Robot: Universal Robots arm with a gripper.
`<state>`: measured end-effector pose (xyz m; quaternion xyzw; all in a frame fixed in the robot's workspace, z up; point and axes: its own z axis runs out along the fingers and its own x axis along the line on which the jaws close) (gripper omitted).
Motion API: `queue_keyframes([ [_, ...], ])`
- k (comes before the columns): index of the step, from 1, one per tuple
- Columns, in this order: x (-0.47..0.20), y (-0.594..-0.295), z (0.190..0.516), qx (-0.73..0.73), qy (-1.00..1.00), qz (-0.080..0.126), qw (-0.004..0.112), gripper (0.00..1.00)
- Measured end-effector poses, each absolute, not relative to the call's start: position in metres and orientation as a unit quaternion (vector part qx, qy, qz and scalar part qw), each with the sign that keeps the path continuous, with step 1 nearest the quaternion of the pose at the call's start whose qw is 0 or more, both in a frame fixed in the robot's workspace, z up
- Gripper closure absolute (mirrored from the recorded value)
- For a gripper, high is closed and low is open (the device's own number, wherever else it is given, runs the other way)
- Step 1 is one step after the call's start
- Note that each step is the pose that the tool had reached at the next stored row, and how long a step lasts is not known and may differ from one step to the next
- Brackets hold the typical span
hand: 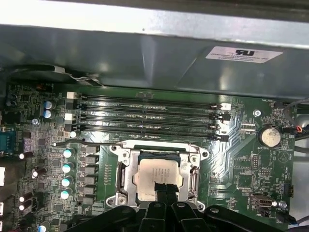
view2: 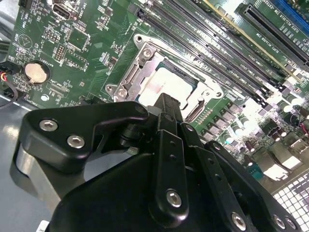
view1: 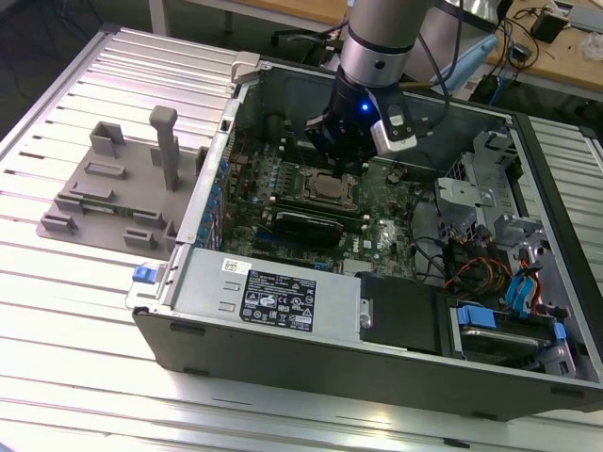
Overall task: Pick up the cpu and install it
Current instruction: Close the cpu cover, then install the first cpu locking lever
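The cpu (view1: 332, 188), a square chip with a silvery-pink metal top, lies flat inside the metal socket frame (hand: 120, 179) on the green motherboard (view1: 391, 231) in the open computer case. In both wrist views the cpu (hand: 155, 174) (view2: 161, 86) sits level within the frame. My gripper (view1: 341, 158) hangs inside the case directly over the socket. Its black fingers are pressed together, and the gripper tip (hand: 165, 189) (view2: 167, 102) stands at the cpu's near edge with nothing between the fingers. I cannot tell whether the tip touches the chip.
Empty memory slots (hand: 145, 116) run beside the socket, below the case wall (hand: 145, 53). A long black card (view1: 303, 226) lies on the socket's other side. Cables and drive bays (view1: 490, 273) fill the exterior view's right. A grey fixture (view1: 118, 193) with an upright post stands outside the case.
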<state>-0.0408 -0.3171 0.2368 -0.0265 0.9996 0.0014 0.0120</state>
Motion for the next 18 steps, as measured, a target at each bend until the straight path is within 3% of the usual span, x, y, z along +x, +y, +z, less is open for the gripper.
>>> queue_keyframes([
  [18, -0.0409, -0.3170, 0.2452, -0.020, 1.000, 0.001, 0.012, 0.89],
])
